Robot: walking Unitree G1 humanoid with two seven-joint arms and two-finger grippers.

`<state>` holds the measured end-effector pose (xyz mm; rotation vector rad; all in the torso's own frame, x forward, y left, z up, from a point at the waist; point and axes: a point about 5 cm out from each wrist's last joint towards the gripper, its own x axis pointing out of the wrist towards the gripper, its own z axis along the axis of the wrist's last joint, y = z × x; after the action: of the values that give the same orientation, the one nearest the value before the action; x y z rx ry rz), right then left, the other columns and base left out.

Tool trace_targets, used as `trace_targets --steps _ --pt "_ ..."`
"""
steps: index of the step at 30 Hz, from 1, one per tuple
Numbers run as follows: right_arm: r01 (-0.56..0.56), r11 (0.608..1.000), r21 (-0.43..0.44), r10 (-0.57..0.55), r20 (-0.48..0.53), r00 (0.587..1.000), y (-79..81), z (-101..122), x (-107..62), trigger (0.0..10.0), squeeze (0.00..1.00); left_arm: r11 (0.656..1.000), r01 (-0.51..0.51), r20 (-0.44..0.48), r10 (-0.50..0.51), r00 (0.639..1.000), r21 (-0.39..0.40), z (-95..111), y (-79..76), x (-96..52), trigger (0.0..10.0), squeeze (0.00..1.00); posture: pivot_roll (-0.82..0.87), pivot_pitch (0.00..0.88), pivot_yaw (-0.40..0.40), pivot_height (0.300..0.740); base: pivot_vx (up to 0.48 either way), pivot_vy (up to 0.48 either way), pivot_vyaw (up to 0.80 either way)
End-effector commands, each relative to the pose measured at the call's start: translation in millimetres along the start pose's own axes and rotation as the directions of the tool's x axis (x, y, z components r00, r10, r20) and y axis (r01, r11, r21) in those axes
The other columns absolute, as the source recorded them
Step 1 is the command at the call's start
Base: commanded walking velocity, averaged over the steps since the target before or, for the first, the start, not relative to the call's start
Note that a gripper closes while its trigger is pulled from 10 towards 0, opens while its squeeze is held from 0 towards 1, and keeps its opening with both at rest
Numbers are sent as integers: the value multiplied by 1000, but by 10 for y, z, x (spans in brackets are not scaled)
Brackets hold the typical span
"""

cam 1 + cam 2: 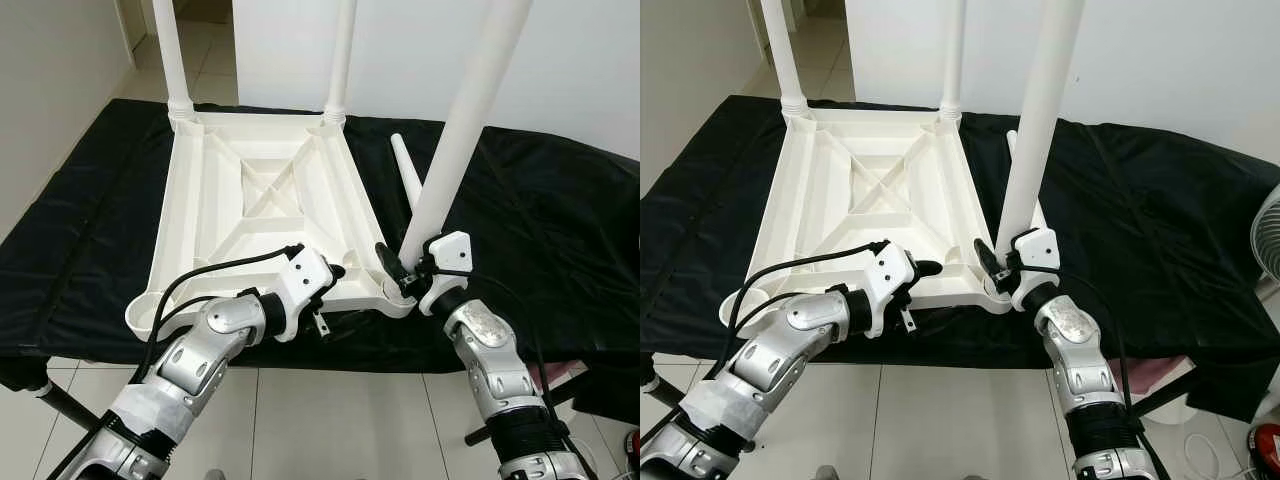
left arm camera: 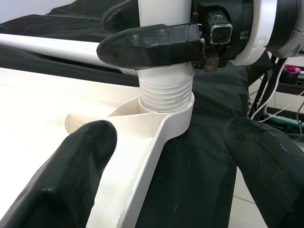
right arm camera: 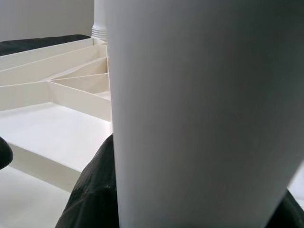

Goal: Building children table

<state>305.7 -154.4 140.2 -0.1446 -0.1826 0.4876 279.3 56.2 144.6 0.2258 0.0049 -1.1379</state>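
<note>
Tabletop [image 1: 255,190] upside down, frame centre, on black mat [image 1: 540,220]. Right gripper [image 1: 405,268] clamped on leg [image 1: 462,130] at near-right corner socket. Left gripper [image 1: 330,275] fingers apart at near edge. Spare leg [image 1: 408,170] lies right of it.

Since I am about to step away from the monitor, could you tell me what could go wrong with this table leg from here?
1. The right pincer grips the tall leg near its base; the left wrist view shows several threads above the corner socket, so the leg may cross-thread or tip.
2. The left pincer is open around the tabletop's edge, not clamped, so the upturned tabletop could turn on the black mat.
3. The loose fourth leg lies beside the tabletop and might roll away.
</note>
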Motion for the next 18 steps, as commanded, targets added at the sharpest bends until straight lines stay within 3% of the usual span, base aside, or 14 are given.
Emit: trace_targets --steps 1,18 --pt "-32 999 2 32 -57 998 26 -120 -68 10000 0 1000 -13 -2 13 1000 1 13 -4 -12 10000 0 -51 0 -48 740 0 0 0" --pt "-130 991 -13 128 -114 985 50 -298 -121 10000 0 1000 -7 -1 7 1000 1 44 -22 -15 10000 0 -46 0 -48 740 0 0 0"
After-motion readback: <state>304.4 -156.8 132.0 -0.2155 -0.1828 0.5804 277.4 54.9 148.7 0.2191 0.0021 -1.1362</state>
